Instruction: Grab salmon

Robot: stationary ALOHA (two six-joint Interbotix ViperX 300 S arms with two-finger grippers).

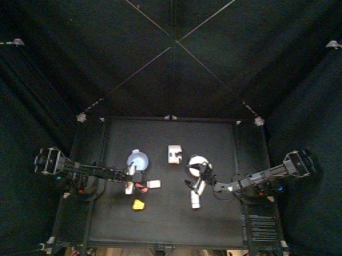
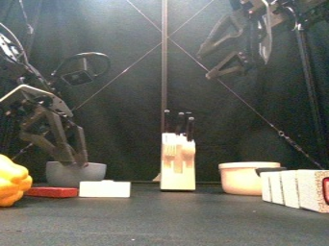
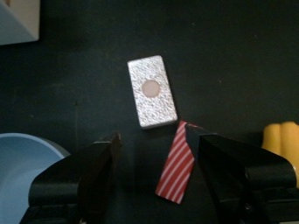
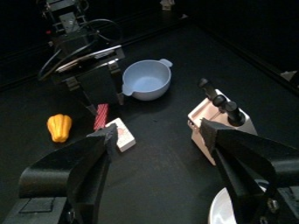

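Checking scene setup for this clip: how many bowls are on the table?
2. A blue bowl stands left of the knife block; a white bowl stands right of it. No others show.

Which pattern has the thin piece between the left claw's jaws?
Red with pale stripes, clearest in the left wrist view.

Red-and-white striped salmon [image 3: 177,162], speckled grey-white block [image 3: 153,90], pale blue bowl [image 4: 149,79], yellow pepper [image 4: 59,128]
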